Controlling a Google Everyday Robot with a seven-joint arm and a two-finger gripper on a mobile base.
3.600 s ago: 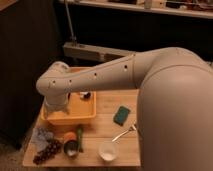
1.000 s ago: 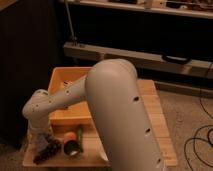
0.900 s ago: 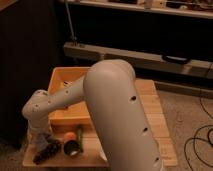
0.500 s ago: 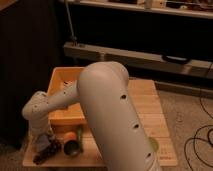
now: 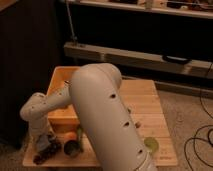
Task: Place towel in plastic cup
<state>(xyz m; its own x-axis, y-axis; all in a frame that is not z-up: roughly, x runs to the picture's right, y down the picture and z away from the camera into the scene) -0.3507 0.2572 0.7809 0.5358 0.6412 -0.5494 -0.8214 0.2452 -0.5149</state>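
Hovering at desk [image 5: 145, 100] 8 o'clock: pincer [image 5: 45, 144] low over dark cluster [image 5: 47, 153]; half spread. Towel visible, right under pincer. Read: pre-grasp step. Next you need towel gripped, carried to pale-green round item [image 5: 151, 145] at 4 o'clock, possibly cup.

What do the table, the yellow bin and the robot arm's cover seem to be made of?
Table: wood, matte, with visible plank lines. Yellow bin: probably plastic, smooth and of uniform colour. Arm cover: likely moulded plastic, smooth off-white with small holes. The claw hangs low over the table, just in front of the bin.
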